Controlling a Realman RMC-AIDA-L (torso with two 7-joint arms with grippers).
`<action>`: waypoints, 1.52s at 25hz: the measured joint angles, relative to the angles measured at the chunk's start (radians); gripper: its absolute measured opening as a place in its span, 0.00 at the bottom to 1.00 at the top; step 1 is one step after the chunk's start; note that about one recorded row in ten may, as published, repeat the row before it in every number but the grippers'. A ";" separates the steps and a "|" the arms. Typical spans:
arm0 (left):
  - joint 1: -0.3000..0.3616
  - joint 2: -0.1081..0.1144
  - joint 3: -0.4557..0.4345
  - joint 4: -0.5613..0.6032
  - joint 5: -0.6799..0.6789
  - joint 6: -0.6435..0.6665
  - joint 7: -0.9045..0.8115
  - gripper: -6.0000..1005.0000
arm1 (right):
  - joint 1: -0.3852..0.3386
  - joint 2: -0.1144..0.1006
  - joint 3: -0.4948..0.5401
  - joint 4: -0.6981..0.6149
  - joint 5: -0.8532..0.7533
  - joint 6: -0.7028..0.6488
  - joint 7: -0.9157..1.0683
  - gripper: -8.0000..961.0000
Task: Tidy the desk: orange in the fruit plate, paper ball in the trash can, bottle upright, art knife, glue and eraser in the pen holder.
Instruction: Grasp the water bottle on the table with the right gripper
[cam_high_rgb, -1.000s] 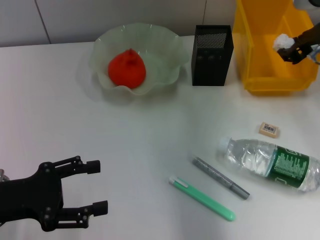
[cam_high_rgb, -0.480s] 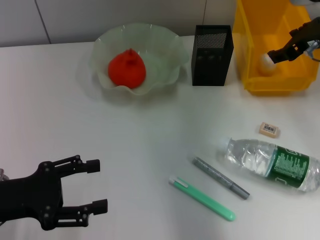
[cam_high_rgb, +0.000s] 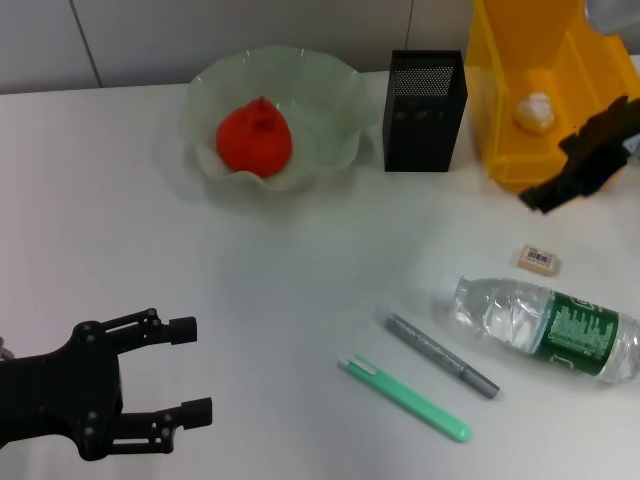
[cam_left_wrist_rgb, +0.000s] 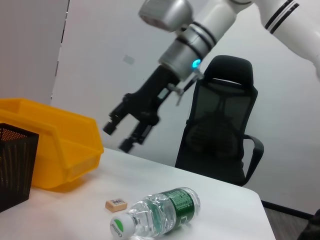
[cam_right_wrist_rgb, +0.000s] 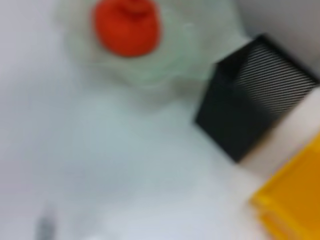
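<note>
The orange (cam_high_rgb: 255, 137) lies in the pale-green fruit plate (cam_high_rgb: 335, 95). The paper ball (cam_high_rgb: 533, 109) lies inside the yellow trash can (cam_high_rgb: 520, 172). My right gripper (cam_high_rgb: 552, 172) is open and empty, just in front of the can's front wall and above the eraser (cam_high_rgb: 539, 259); it also shows in the left wrist view (cam_left_wrist_rgb: 117, 138). The bottle (cam_high_rgb: 545, 325) lies on its side at the right. A grey art knife (cam_high_rgb: 440, 355) and a green glue stick (cam_high_rgb: 405, 397) lie at the front centre. The black mesh pen holder (cam_high_rgb: 424, 100) stands left of the can. My left gripper (cam_high_rgb: 192, 369) is open and empty at the front left.
The left wrist view shows the bottle (cam_left_wrist_rgb: 155, 212), eraser (cam_left_wrist_rgb: 115, 204), trash can (cam_left_wrist_rgb: 50, 145) and a black office chair (cam_left_wrist_rgb: 220, 135) beyond the table's edge. The right wrist view shows the orange (cam_right_wrist_rgb: 127, 27), pen holder (cam_right_wrist_rgb: 245, 115) and can corner (cam_right_wrist_rgb: 295, 200).
My right gripper opened and let the paper ball fall into the trash can, then moved out of the can and forward over the table. The left arm has not moved.
</note>
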 joint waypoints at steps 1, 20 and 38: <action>0.000 0.000 -0.001 -0.001 0.000 0.000 0.000 0.86 | 0.003 0.000 -0.010 -0.018 0.005 -0.043 0.005 0.85; 0.003 0.001 -0.009 0.000 0.000 -0.007 0.001 0.86 | 0.042 -0.001 -0.323 -0.019 -0.098 -0.279 0.029 0.86; 0.011 0.005 -0.013 0.003 0.000 -0.003 0.012 0.86 | 0.037 0.002 -0.493 0.141 -0.105 -0.111 0.092 0.86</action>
